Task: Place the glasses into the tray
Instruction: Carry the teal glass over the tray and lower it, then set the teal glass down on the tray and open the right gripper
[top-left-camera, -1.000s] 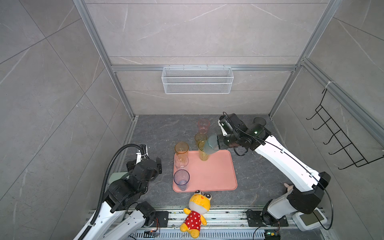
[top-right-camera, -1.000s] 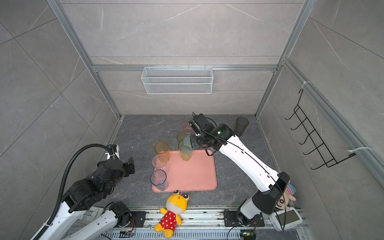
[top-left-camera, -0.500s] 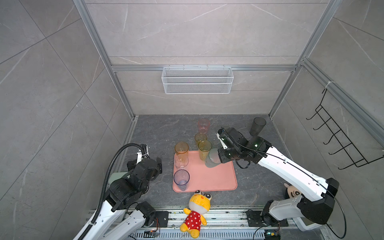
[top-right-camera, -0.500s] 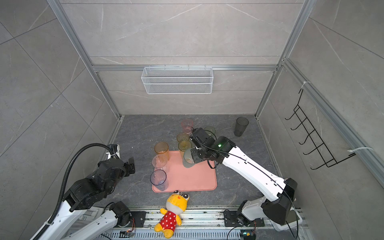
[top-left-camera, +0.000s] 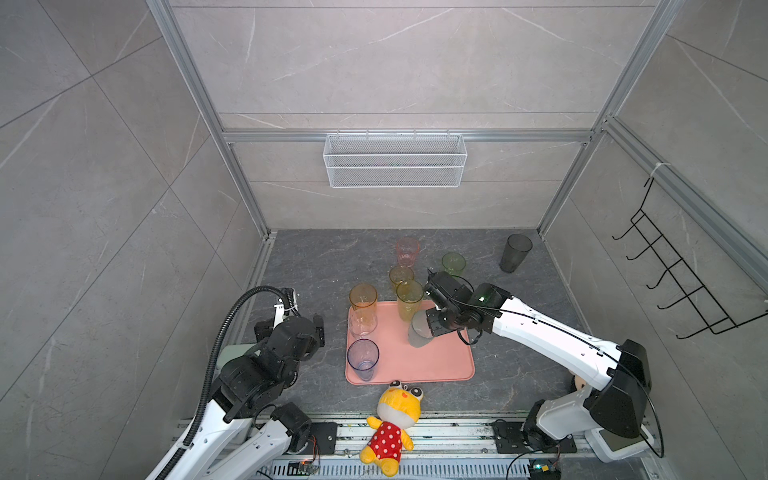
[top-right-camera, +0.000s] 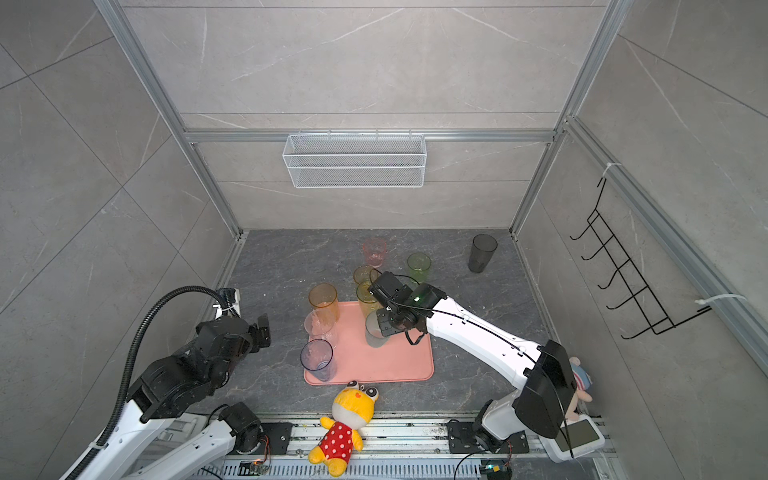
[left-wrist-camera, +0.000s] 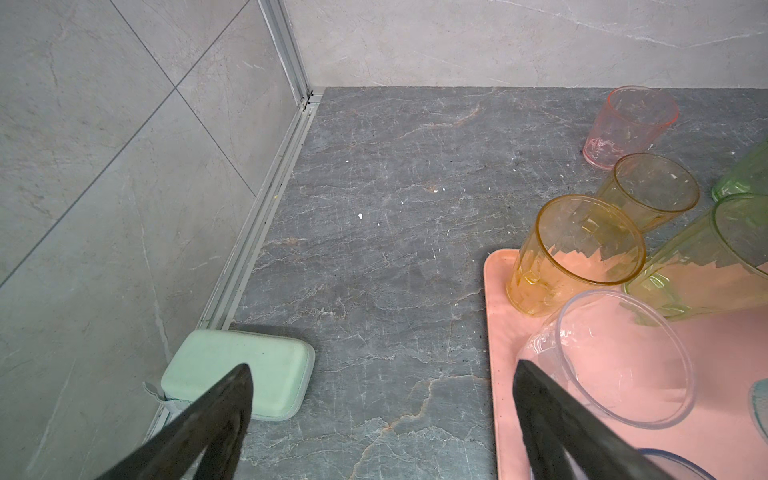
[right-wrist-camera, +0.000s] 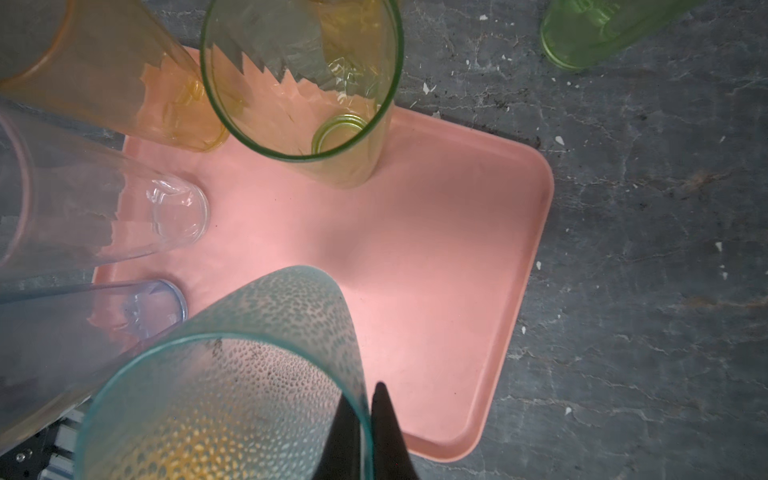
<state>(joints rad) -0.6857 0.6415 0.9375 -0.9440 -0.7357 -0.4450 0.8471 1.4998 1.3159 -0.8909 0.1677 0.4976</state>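
grey stone worktop (top-left-camera: 311, 266) bears the flat salmon-pink plastic tray (top-left-camera: 436, 361); right tool (right-wrist-camera: 365, 399), pinched on the rim of the teal dimpled tumbler (top-left-camera: 420, 330), holds it upright there. placing step, it seems; next: release, rise straight. left tool (left-wrist-camera: 382, 368) gapes empty.

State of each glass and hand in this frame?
Left hand, open.
Right hand, shut on teal glass.
Teal glass, held upright over tray.
Amber glass, upright on tray.
Clear glass, upright on tray.
Blue glass, upright on tray.
Tall yellow glass, upright on tray.
Short yellow glass, upright off tray.
Pink glass, upright off tray.
Green glass, upright off tray.
Grey glass, upright off tray.
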